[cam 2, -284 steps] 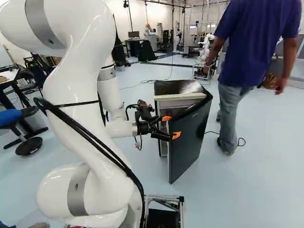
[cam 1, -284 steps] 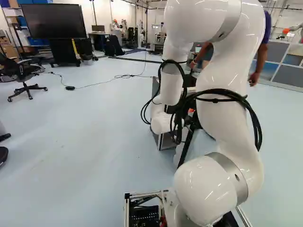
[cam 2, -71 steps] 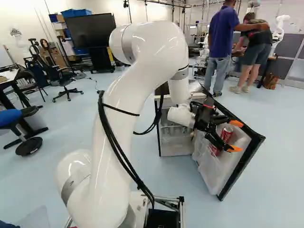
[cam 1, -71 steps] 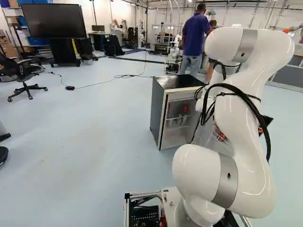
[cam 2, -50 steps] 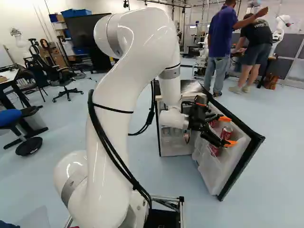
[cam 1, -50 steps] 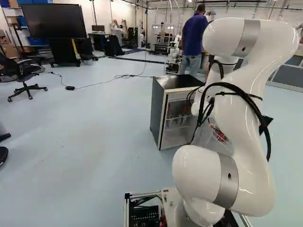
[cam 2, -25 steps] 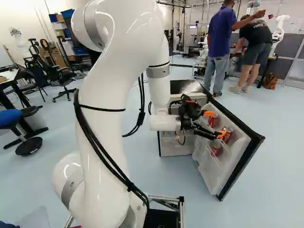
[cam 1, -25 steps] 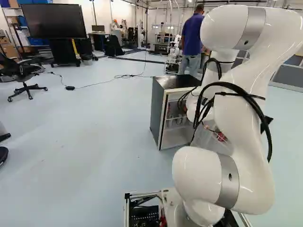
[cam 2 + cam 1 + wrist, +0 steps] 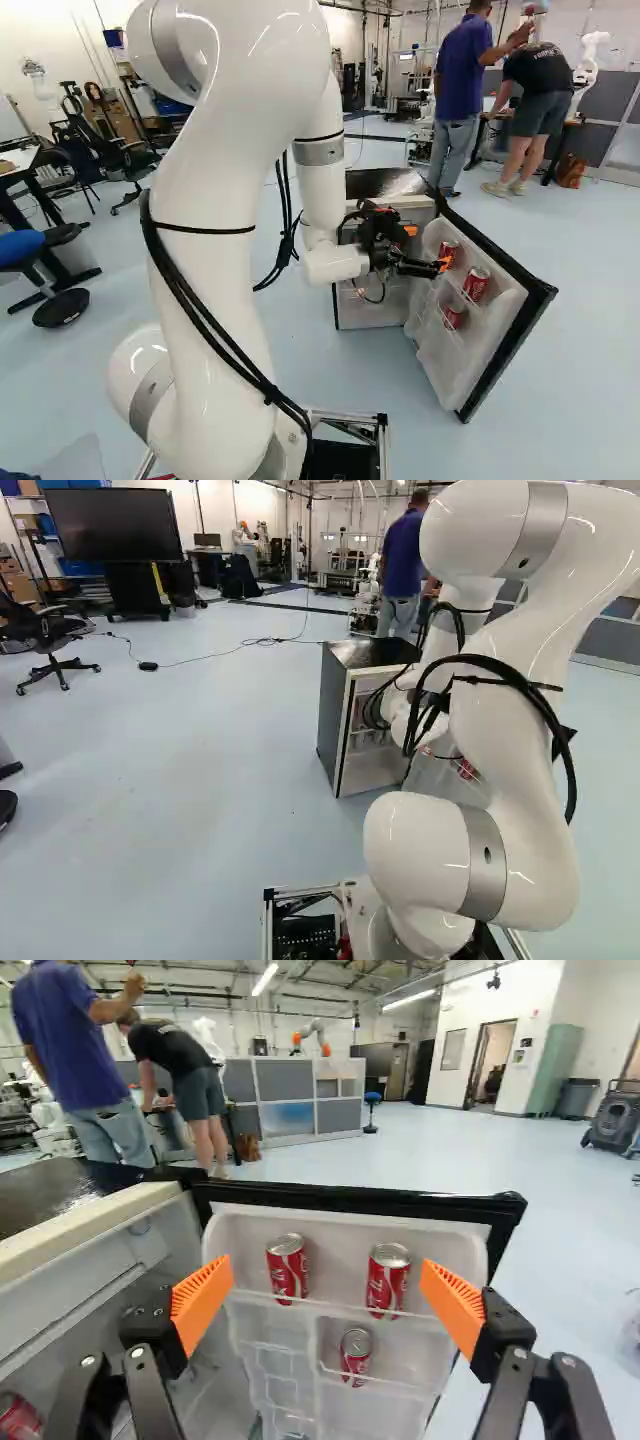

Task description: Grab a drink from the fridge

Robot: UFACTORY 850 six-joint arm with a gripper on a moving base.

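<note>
Gripper [image 9: 428, 246] fingers spread wide apart. Three red cans [image 9: 387, 1282] racked in open fridge door [image 9: 335, 1225], ahead at twelve o'clock.

My white arm [image 9: 215, 180] arches high, then drops to a near-level wrist [image 9: 335, 262]; my jaws stand wide, orange pads [image 9: 203, 1298] facing.

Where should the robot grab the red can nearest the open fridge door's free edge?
Probably by the upper half of the red metal can, one finger either side, coming from the white inner side of the door: it stands upright, its round sides have space, and the thin shelf rail crosses low.
</note>
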